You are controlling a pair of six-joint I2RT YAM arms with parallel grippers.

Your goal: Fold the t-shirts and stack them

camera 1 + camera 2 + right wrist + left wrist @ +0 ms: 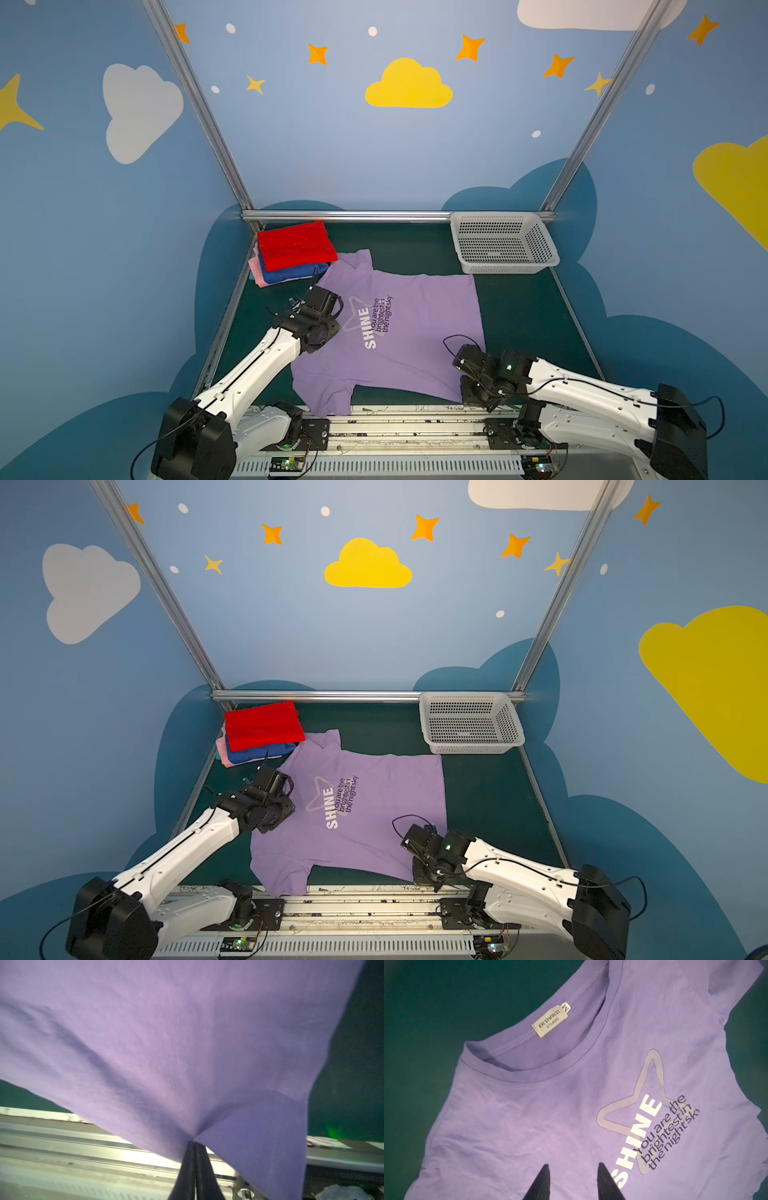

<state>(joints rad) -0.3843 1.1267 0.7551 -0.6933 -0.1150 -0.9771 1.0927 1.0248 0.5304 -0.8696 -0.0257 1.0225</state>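
Observation:
A lavender t-shirt with a "SHINE" print lies spread flat, front up, on the green table. Its collar points left and its hem right. My left gripper hovers over its chest just below the collar. It is open, with nothing between its fingers. My right gripper is shut on the near hem corner of the lavender t-shirt. Creases run out from that pinch. Folded red, royal blue and pink t-shirts sit stacked at the back left.
A white perforated basket stands at the back right corner. A metal rail runs along the front edge, right under the pinched corner. Aluminium frame bars border the table at the back and sides.

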